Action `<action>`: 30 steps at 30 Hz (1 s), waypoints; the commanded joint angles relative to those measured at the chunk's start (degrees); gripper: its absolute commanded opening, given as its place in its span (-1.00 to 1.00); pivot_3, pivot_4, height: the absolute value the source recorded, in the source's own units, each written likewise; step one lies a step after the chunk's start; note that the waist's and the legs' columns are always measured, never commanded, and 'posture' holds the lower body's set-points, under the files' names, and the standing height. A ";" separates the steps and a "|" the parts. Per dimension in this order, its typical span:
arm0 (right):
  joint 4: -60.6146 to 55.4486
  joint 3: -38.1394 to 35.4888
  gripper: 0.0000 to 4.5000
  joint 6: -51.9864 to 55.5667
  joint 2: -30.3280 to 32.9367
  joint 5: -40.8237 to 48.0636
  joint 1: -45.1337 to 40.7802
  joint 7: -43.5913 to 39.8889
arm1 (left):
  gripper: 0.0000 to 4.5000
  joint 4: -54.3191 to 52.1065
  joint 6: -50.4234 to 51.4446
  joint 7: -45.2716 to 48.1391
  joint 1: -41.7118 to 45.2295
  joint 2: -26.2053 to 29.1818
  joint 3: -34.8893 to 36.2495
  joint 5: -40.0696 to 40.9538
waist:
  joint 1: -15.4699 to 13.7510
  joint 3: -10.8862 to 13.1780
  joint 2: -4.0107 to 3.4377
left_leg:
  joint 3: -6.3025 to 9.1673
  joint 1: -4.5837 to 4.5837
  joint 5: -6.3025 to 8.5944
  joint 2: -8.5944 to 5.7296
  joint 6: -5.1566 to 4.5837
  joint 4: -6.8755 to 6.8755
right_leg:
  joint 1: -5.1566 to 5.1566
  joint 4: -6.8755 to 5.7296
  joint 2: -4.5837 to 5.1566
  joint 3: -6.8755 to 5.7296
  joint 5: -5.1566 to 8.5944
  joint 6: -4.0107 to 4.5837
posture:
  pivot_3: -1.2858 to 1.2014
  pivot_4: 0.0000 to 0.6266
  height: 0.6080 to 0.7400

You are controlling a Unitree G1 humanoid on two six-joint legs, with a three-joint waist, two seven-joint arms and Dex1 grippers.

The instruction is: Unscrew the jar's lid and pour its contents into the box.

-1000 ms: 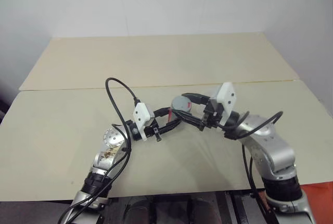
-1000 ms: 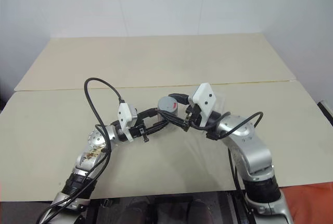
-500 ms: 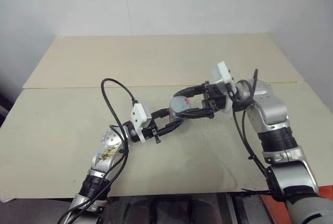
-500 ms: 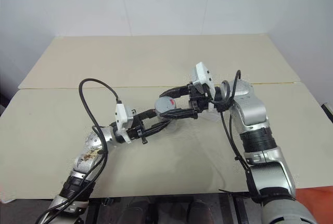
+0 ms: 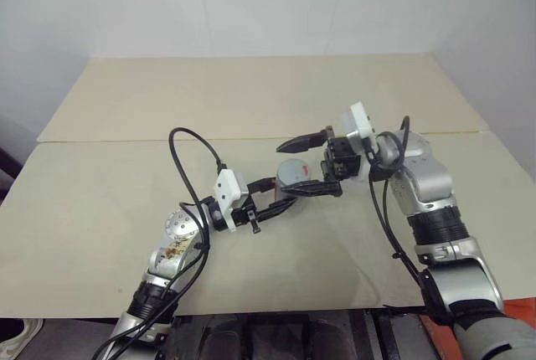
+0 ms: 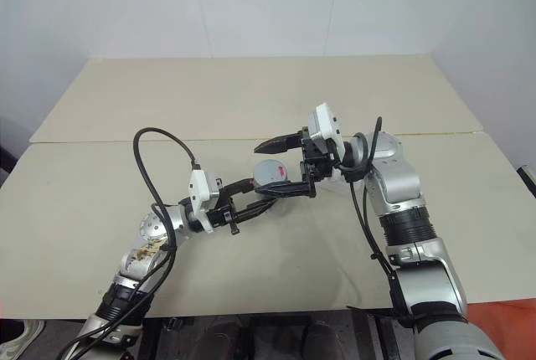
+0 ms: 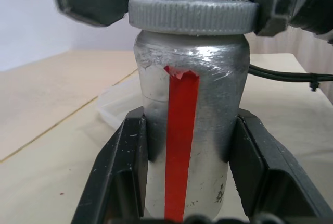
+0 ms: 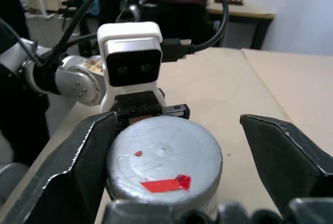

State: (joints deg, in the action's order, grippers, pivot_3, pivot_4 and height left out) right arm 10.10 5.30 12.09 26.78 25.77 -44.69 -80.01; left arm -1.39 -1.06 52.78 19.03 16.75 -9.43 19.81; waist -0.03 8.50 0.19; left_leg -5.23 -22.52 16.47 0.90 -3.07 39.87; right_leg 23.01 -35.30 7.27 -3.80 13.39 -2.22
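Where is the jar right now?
In the left eye view the jar is near centre, held above the table in the left hand, between the right hand's open fingers.

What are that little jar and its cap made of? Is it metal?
The jar looks metallic, though it may be silver foil or paint: it has a dull shine with wrinkles near the shoulder, and a red tape-like stripe. The lid seems moulded grey plastic, matte, with fine ridges round its edge.

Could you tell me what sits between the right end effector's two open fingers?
The lid, still on the jar, sits between them in the right wrist view.
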 commanded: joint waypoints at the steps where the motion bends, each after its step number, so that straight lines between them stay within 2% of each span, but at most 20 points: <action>1: -9.04 -5.63 0.96 2.90 3.11 3.90 1.92 3.69 | -0.18 -0.27 -1.52 0.32 0.34 -0.23 -0.17 -0.59 | -0.34 0.00 0.00 | 0.01 -0.01 0.00 0.00 0.00 0.00 | 0.00 0.01 0.01 -0.01 0.00 0.00 | 0.03 -0.52 1.00; 6: -22.83 -8.92 0.96 11.88 4.04 4.69 7.07 18.27 | -0.18 0.19 -1.75 -1.26 0.29 -0.88 0.11 -1.55 | -0.61 0.00 0.00 | 0.00 -0.02 0.00 0.02 0.00 0.00 | 0.02 0.00 0.03 -0.03 0.00 0.00 | 0.03 -0.52 1.00; 9: -33.64 -8.87 0.96 16.52 1.21 3.40 11.98 30.58 | -0.18 0.33 -2.18 -2.56 -0.06 -1.34 0.25 -2.71 | -0.51 0.00 0.00 | -0.01 -0.01 0.00 0.03 0.01 -0.01 | 0.04 -0.04 0.03 -0.01 0.00 0.00 | 0.03 -0.52 1.00; 13: -45.79 -2.74 0.96 19.77 -4.76 -5.00 19.23 46.85 | -0.18 0.78 -2.82 -4.73 0.03 -1.42 0.58 -4.35 | -0.55 0.00 0.00 | -0.01 -0.02 -0.02 0.02 0.04 -0.03 | 0.07 -0.08 0.04 0.00 0.00 0.00 | 0.03 -0.52 1.00; 16: -49.87 2.03 0.96 22.92 -10.82 -10.31 22.99 57.91 | -0.18 1.30 -2.79 -4.73 0.42 -1.01 1.08 -4.05 | -0.54 -0.01 0.00 | -0.02 -0.02 -0.02 -0.01 0.04 0.01 | 0.07 -0.10 0.04 0.02 0.00 0.00 | 0.03 -0.52 1.00; 21: -50.79 5.91 0.96 23.45 -13.75 -14.63 24.09 63.29 | -0.18 1.99 -2.86 -4.44 0.81 -0.60 1.43 -3.80 | -0.54 0.00 0.00 | 0.01 -0.01 -0.04 -0.07 0.05 0.04 | 0.04 -0.10 0.04 0.00 0.00 0.00 | 0.03 -0.52 1.00; 30: -49.60 8.39 0.96 22.79 -12.96 -17.46 25.67 64.49 | -0.18 1.33 -2.48 -4.83 0.41 -0.52 1.77 -3.65 | -0.16 0.00 0.00 | 0.00 -0.01 -0.04 -0.09 0.05 -0.02 | 0.05 -0.03 -0.01 -0.01 0.01 0.00 | 0.03 -0.52 1.00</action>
State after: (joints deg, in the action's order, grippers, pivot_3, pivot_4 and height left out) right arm -37.93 13.34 35.63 14.13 9.02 -19.04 -16.03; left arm 1.07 -2.67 48.21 18.97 16.24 -8.43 15.79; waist -0.19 8.49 0.18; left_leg -5.23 -22.53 16.43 0.81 -3.02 39.85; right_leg 23.05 -35.33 7.26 -3.80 13.40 -2.23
